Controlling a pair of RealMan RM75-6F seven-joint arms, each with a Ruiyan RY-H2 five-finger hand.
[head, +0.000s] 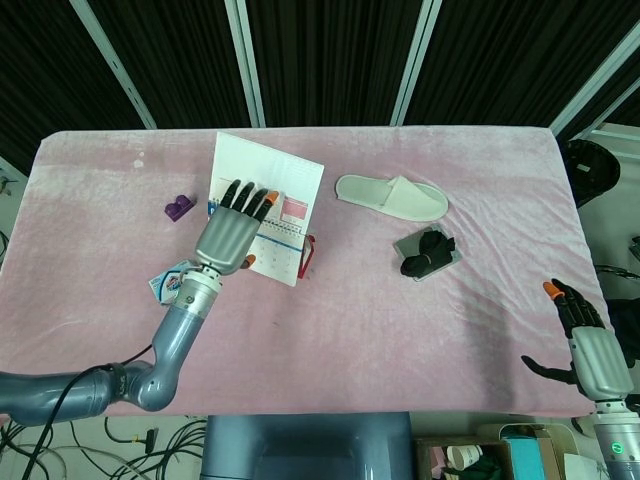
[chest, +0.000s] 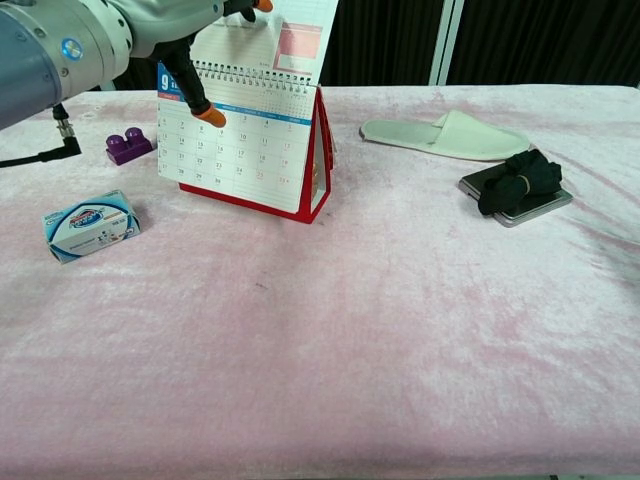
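- Right hand (head: 585, 345) hangs off the table's near edge at 4 o'clock, fingers spread, holding nothing.
- Left hand (head: 228, 232), fingers stretched flat, lifts a calendar page (head: 272, 178).
- Desk calendar (chest: 250, 150) stands at 10 o'clock: red-framed tent, spiral-bound on top, long axis left-right, date grid facing the robot.
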